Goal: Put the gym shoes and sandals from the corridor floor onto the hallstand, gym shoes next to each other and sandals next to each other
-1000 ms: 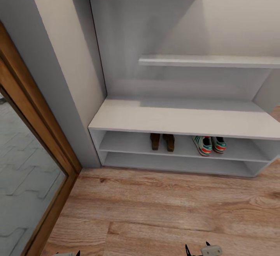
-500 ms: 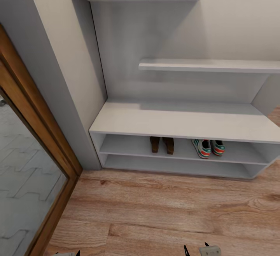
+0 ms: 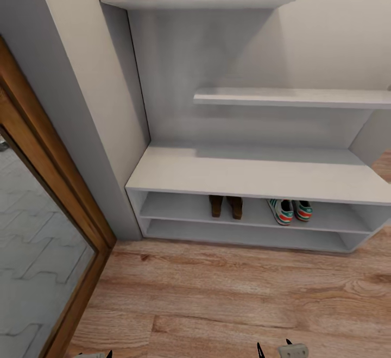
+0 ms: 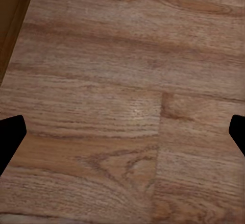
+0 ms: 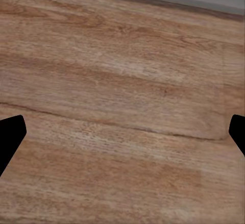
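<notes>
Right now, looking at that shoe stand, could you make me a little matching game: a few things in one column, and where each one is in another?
Things:
1. sandals
2. gym shoes
3. hallstand
4. left gripper

Places:
A. upper shoe shelf, toward the right
B. open, above bare floor planks
C. upper shoe shelf, near the middle
D. against the wall, beside the wood-framed glass door

Pairs: 1-C, 2-A, 3-D, 4-B
</notes>
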Robot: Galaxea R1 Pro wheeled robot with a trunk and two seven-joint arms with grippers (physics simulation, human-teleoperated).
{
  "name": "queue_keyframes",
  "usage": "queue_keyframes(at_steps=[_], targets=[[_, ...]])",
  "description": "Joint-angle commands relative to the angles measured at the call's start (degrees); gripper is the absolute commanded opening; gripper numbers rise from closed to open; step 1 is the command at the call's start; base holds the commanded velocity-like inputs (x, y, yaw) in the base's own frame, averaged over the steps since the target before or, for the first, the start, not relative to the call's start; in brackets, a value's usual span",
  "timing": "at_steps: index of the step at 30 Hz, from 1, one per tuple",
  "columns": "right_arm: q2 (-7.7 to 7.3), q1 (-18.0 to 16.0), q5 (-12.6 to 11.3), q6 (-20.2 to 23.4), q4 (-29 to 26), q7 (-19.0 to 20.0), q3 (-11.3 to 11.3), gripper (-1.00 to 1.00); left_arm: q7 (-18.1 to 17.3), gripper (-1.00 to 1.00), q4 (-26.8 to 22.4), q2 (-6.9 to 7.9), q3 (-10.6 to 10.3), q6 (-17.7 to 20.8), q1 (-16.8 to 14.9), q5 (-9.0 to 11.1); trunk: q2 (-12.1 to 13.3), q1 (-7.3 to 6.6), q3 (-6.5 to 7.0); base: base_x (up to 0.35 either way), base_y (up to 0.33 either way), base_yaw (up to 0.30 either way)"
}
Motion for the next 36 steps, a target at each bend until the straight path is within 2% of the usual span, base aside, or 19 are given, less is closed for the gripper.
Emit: queue_keyframes(at_steps=[1,18,36], targets=[[0.0,-0.03,0.6,-0.16,0.06,-0.23,-0.35,1.0,-0.39,1.0,0.04,-0.03,0.48,-0.21,-0.07,-0.49,0.4,-0.23,0.15,0.0,0.0,0.0],[0.0,-0.03,0.6,-0.16,0.06,-0.31,-0.35,1.0,-0.39,1.0,1.86,0.13,0.65,-0.29,-0.07,-0.25,7.22,-3.97,3.2,0.0,0.0,0.0],[0.0,-0.03,0.6,-0.16,0.06,-0.32,-0.35,1.0,-0.39,1.0,1.88,0.12,0.66,-0.29,-0.07,0.11,7.22,-3.97,3.2,0.0,0.0,0.0]])
